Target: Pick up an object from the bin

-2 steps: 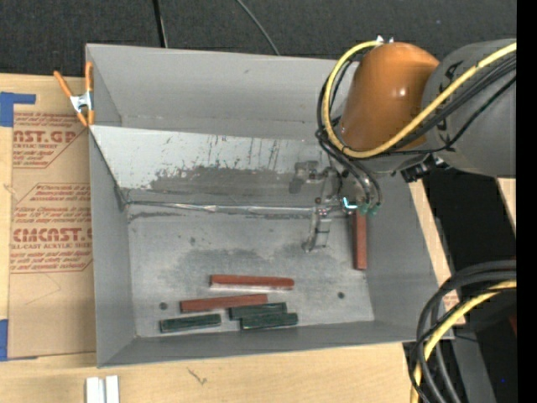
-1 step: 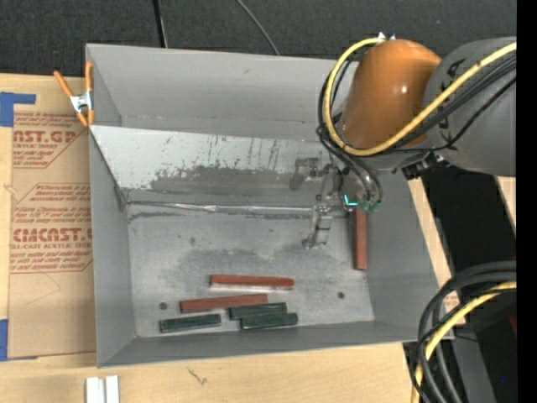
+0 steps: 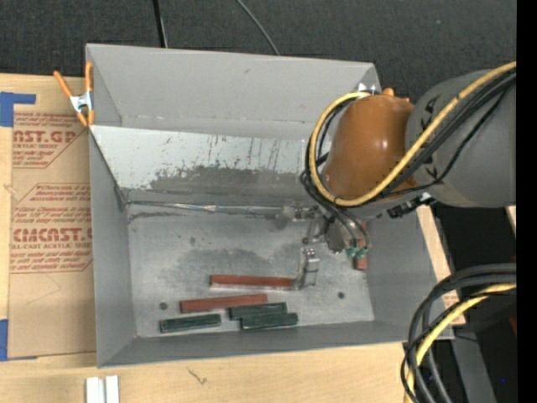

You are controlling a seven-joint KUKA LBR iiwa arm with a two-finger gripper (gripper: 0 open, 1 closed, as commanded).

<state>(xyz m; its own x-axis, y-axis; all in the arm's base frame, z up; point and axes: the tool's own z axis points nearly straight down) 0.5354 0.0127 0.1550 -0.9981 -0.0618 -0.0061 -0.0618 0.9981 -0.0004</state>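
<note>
My gripper (image 3: pixel 309 272) hangs low over the bin floor, right of the middle, under the orange-covered wrist. Its tip stands at the right end of a long, thin red-brown stick (image 3: pixel 250 282) that lies flat and points left. Whether it touches the stick I cannot tell. Just below the stick lies a red-brown bar (image 3: pixel 222 303) about as long. A dark green bar (image 3: pixel 264 316) rests near the front wall, below the gripper and to its left.
A second dark green bar (image 3: pixel 190 323) lies at the front left of the bin floor. The arm and its yellow cables cover the bin's right side. The sloped back wall rises behind the gripper.
</note>
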